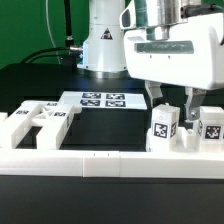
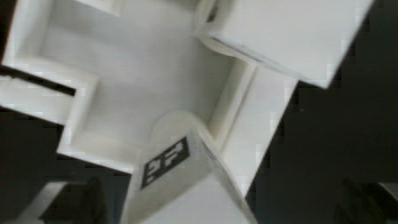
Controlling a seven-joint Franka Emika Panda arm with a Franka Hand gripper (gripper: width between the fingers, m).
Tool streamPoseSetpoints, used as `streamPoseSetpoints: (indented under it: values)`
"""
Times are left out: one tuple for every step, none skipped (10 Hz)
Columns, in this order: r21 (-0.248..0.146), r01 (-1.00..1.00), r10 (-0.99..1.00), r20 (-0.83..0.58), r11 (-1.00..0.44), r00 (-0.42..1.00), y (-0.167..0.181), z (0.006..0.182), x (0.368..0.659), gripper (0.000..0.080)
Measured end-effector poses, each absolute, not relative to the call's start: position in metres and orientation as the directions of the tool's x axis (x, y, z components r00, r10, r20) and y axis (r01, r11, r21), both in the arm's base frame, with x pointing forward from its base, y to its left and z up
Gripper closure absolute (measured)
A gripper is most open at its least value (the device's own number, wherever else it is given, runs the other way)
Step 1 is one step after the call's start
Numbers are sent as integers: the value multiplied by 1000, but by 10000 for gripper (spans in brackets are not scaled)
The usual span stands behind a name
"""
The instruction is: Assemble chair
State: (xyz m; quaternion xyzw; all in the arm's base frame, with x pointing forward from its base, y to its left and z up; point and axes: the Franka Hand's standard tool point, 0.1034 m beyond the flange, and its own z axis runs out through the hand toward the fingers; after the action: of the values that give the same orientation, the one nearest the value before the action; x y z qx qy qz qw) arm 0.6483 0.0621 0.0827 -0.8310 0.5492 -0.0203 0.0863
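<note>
The robot's two-finger gripper (image 1: 171,103) hangs released, fingers spread, just above the white blocky plastic tagged chair (image 1: 165,130) at the exterior view's lower right.

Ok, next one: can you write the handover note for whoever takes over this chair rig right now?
Gripper: open, jaws wide, holding nothing, hanging just over the first tagged post at the exterior view's right; I cannot tell whether it touches it.
Parts: a second tagged post stands beside the first. The slotted panel lies apart at the exterior view's left. All sit behind the border rail, with the marker board further back.
Done: posts stand upright; what they join below is hidden.
Left: the panel is still separate, so the chair is not yet one body.
</note>
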Motion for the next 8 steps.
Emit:
streamPoseSetpoints:
  values:
    - [-161, -859, -867, -32, -486, 497, 62, 82, 648, 150]
    - [-156, -820, -829, -15, -551, 560, 63, 81, 648, 150]
    - [-145, -758, -767, 11, -636, 642, 62, 81, 647, 150]
    - [-134, -671, -680, 34, -729, 732, 60, 81, 647, 150]
    - [-128, -646, -655, 40, -753, 755, 59, 80, 647, 150]
    - [-114, -567, -575, 58, -816, 816, 58, 80, 647, 150]
    - [-109, -506, -515, 67, -855, 855, 56, 79, 647, 150]
    - [-104, -464, -472, 72, -880, 879, 53, 79, 647, 150]
